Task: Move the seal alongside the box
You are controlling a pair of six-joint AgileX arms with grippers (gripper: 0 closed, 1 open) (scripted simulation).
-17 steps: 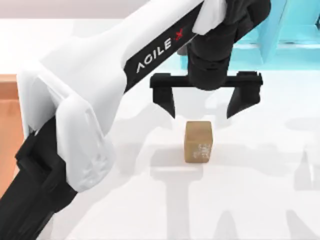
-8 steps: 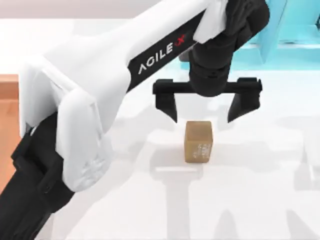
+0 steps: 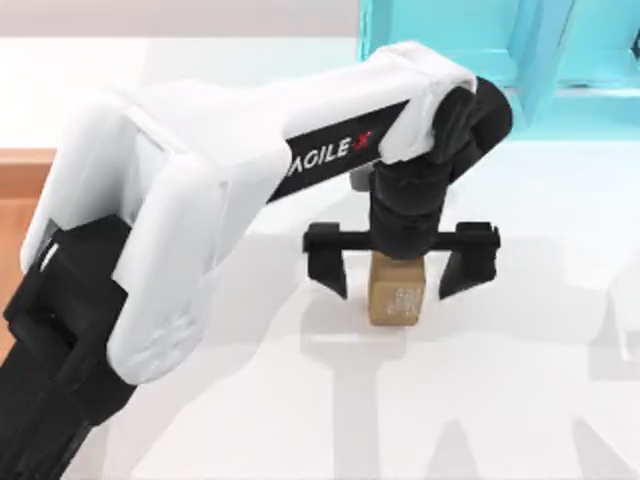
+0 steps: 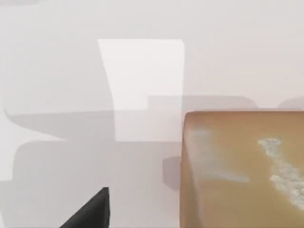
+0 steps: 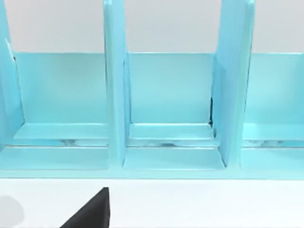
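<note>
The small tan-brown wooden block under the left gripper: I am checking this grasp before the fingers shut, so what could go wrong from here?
1. The left gripper is open and straddles the small tan-brown wooden block; if it is off-centre, one finger may touch first and push or twist the block on the white table.
2. The large wooden tray lies at the table's far left edge, under the left arm, so the carry there is long and a shallow grip might slip.

Around the seal (image 3: pixel 397 297): bare white table (image 3: pixel 520 400) on all sides.
Beside the seal: left gripper (image 3: pixel 398 272) fingers straddle it, spread wide, gaps both sides.
Far edge: turquoise shelf frame (image 3: pixel 500 50) blocks passage.
Left edge: box (image 3: pixel 18 200), partly under the left arm.
</note>
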